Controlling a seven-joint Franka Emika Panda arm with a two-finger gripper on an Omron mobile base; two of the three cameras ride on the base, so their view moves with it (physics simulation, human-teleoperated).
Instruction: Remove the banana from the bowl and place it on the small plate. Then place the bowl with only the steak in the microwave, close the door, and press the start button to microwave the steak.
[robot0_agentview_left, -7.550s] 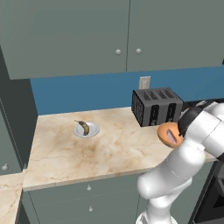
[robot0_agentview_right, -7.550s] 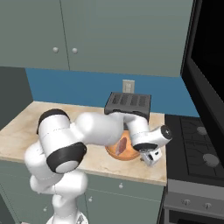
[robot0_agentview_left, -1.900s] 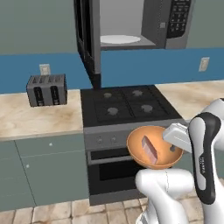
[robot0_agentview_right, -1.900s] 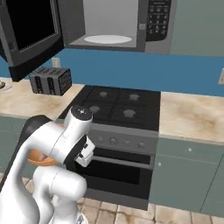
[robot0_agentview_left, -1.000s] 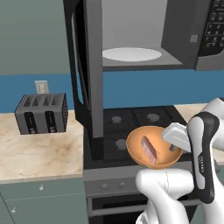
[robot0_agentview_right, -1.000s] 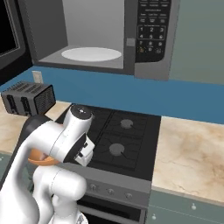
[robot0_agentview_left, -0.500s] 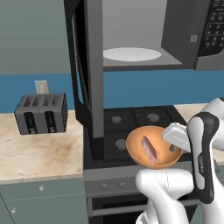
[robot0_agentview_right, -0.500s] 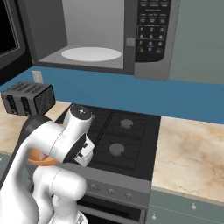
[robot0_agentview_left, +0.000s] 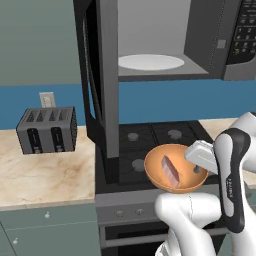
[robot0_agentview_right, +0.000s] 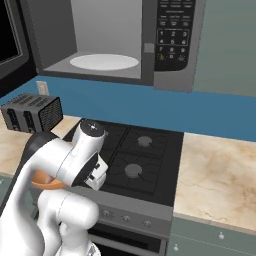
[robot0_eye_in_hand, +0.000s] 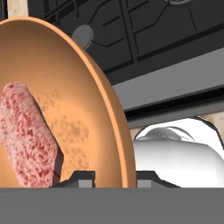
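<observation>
Nothing has shifted lately; your pincer (robot0_agentview_left: 199, 169) clamps the bowl (robot0_agentview_left: 172, 169) rim, steak (robot0_agentview_left: 170, 171) inside, microwave (robot0_agentview_left: 165, 45) above.

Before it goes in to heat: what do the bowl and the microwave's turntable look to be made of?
The bowl: smooth, matte orange-brown with faint speckles, likely glazed ceramic or plastic; the look leaves it open. No metallic shine. The turntable: flat, plain white disc with an even matte surface, possibly ceramic or frosted glass. The steak lies alone inside the bowl.
</observation>
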